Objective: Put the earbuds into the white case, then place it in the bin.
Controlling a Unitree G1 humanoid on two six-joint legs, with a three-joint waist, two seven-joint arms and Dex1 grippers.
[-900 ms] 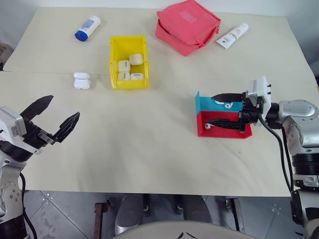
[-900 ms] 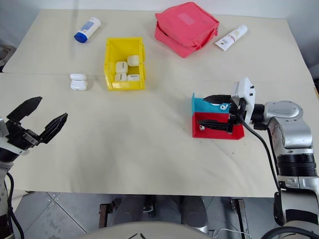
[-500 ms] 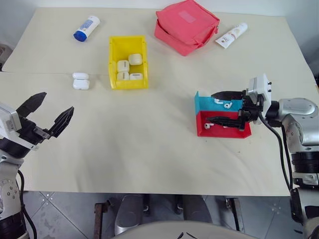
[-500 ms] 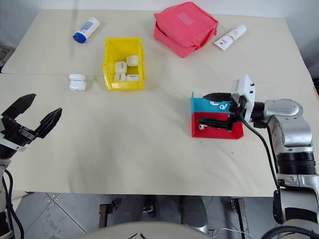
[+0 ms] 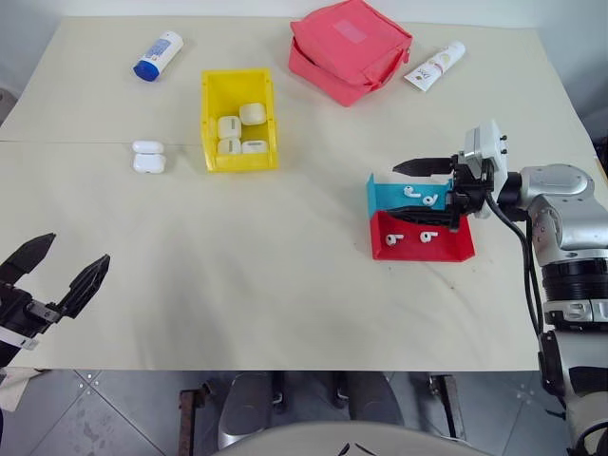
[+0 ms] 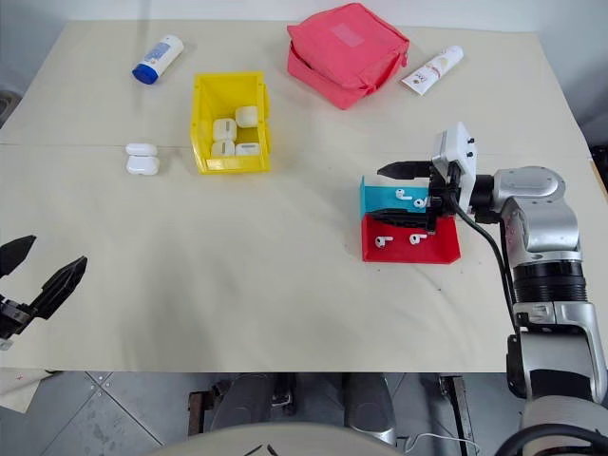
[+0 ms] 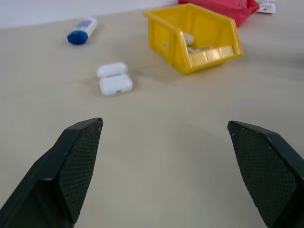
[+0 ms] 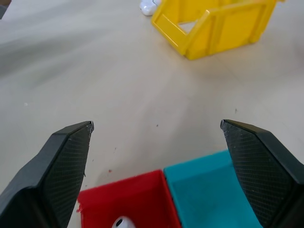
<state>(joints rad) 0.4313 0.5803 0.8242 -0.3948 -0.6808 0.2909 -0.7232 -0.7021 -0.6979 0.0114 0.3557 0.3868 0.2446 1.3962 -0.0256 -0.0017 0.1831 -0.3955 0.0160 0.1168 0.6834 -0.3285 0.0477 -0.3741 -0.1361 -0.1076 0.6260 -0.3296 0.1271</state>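
We are holding our right tool wide open and empty over the blue-and-red plastic tray, where tiny white stemmed earbuds are lying. Our left tool, at nine o'clock, is gaping empty. The glossy white pebble-shaped case is resting at ten o'clock on the surface, just beside the bright yellow plastic bin.

So on the table, the bin sits toward the far left with a few cases inside, and the white case lies open just left of it, with a bottle further back. The pouch is at the far edge right of the bin, a tube just right of that. Nearer on the right is the tray, with earbuds in both compartments.
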